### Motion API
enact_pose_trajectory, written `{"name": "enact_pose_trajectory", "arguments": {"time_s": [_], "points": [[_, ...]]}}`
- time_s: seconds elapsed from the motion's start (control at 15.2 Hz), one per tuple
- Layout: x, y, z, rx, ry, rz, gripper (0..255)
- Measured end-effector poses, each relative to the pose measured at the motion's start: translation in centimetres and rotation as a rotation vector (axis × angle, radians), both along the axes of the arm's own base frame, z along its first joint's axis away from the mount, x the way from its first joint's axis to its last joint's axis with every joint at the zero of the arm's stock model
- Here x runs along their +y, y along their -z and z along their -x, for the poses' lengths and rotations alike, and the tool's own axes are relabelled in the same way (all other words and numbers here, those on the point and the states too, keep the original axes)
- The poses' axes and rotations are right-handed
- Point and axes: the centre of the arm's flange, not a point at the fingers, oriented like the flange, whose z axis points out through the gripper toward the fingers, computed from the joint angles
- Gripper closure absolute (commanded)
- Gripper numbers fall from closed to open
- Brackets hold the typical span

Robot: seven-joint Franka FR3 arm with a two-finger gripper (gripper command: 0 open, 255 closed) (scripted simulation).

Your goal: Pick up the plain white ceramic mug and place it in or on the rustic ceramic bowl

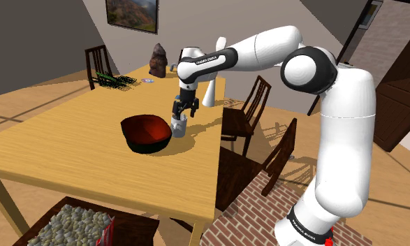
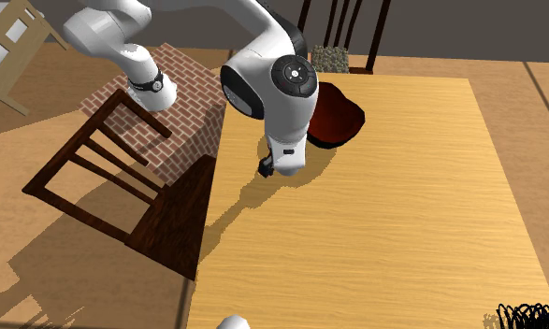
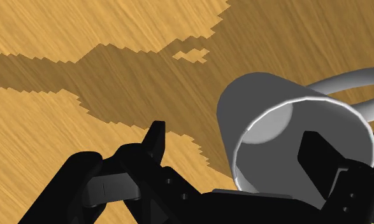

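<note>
end effector (image 1: 184, 112) hanging fingers spread, clasping nothing | white mug (image 1: 179, 128) sitting directly beneath, shoulder view's centre | dark red bowl (image 1: 144, 133) lying just left on table (image 1: 63, 147)

Shoulder and steep, seemingly opposite second exterior views share table (image 1: 56, 148) and bowl (image 1: 146, 133).

One table (image 1: 70, 140). On it, one bowl (image 1: 146, 133) and one mug (image 1: 179, 126). Four chairs (image 1: 258, 94): one at the shoulder view's upper left, one at the lower left, two right of the middle. One picture (image 1: 132, 14) on the wall. One robot arm (image 1: 343, 133).
</note>
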Motion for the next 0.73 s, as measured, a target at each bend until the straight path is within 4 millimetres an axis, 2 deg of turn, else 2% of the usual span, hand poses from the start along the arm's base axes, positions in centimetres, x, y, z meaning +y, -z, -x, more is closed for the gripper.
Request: {"name": "enact_pose_trajectory", "arguments": {"time_s": [0.2,0.53,0.59,0.73], "points": [[0.08,1.16,0.08,0.000,0.000,0.000,0],[0.08,1.29,0.06,0.000,0.000,0.000,0],[0.08,1.29,0.06,0.000,0.000,0.000,255],[0.08,1.29,0.06,0.000,0.000,0.000,255]]}}
